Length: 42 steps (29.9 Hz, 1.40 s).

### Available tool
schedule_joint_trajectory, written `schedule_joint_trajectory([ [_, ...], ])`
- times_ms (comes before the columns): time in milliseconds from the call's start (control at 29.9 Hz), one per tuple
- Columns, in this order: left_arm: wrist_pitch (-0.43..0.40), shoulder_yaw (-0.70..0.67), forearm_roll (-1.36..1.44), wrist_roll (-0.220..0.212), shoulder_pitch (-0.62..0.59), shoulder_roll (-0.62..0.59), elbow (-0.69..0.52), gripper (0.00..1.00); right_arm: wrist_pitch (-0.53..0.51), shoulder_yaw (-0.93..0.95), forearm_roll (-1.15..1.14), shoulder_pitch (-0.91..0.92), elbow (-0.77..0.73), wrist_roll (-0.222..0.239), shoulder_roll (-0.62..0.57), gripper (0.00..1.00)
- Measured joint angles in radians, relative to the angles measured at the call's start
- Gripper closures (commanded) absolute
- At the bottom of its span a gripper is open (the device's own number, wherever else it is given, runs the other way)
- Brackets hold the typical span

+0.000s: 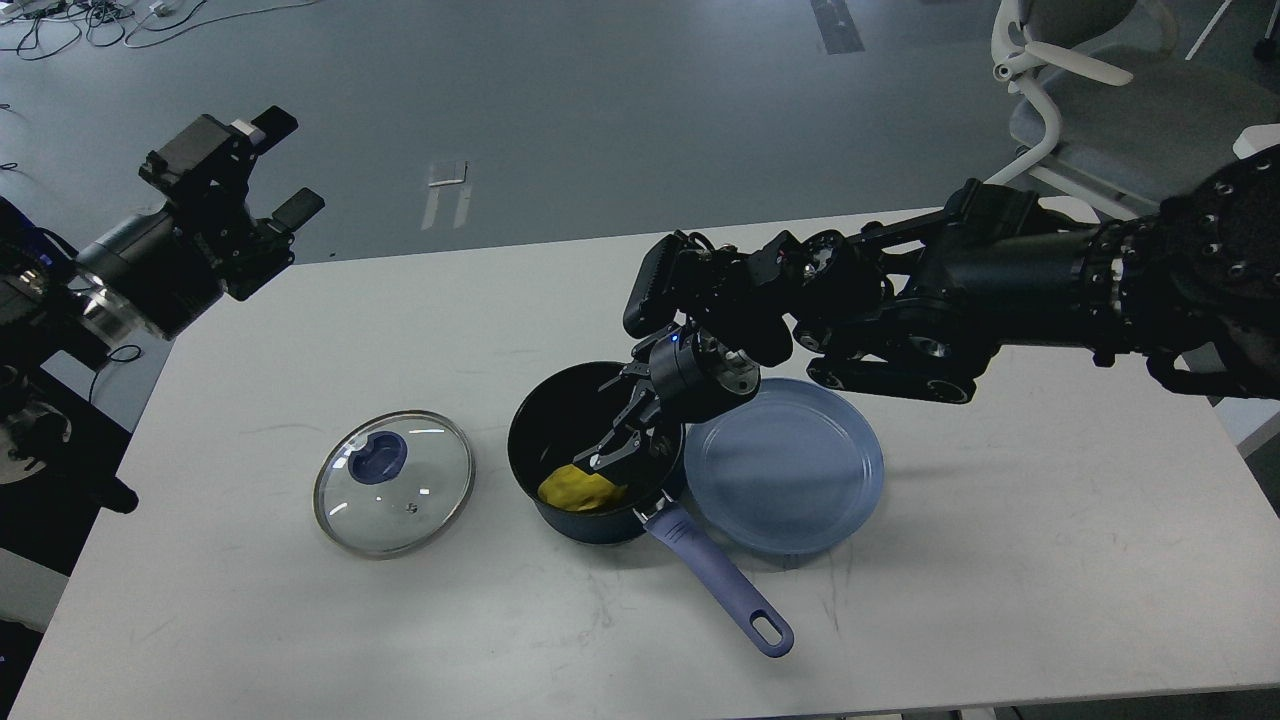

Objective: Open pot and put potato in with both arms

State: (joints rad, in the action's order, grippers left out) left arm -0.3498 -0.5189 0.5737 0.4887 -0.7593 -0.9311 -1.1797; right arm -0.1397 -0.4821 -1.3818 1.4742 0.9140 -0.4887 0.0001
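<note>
A dark blue pot (560,420) with a purple handle (722,588) stands open near the table's middle. A yellow potato (575,487) lies on the pot's bottom, near its front wall. My right gripper (612,425) is open and empty, its fingers spread just above the potato inside the pot's rim. The glass lid (394,481) with a blue knob lies flat on the table left of the pot. My left gripper (270,165) is open and empty, raised beyond the table's far left corner.
A blue plate (785,463) lies right of the pot, touching it, under my right arm. The white table (1000,560) has its front edge near the bottom of the view. A white chair (1060,90) stands at the back right.
</note>
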Motion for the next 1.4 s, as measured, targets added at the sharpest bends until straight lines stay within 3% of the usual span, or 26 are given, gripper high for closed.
schedule_joint_trajectory([
  [401, 0.000, -0.002, -0.001, 0.000, 0.000, 0.002, 0.003, 0.02, -0.005, 0.047, 0.102, 0.040, -0.052, 0.000, 0.000, 0.06],
  [501, 0.000, -0.002, -0.002, 0.000, 0.002, 0.008, 0.007, 0.02, -0.009, 0.080, 0.221, 0.040, -0.054, 0.000, -0.005, 0.07],
  [702, 0.000, -0.003, -0.004, 0.000, 0.008, 0.019, 0.011, 0.02, -0.018, 0.156, 0.551, 0.000, -0.055, 0.000, -0.155, 0.07],
  [1069, 0.000, -0.004, -0.070, 0.000, 0.036, 0.068, 0.015, 0.02, -0.024, 0.404, 1.173, -0.317, -0.042, 0.000, -0.407, 0.07],
  [1403, 0.011, -0.007, -0.200, 0.000, 0.125, 0.163, 0.058, 0.02, -0.182, 0.769, 1.427, -0.686, -0.054, 0.000, -0.439, 0.06],
])
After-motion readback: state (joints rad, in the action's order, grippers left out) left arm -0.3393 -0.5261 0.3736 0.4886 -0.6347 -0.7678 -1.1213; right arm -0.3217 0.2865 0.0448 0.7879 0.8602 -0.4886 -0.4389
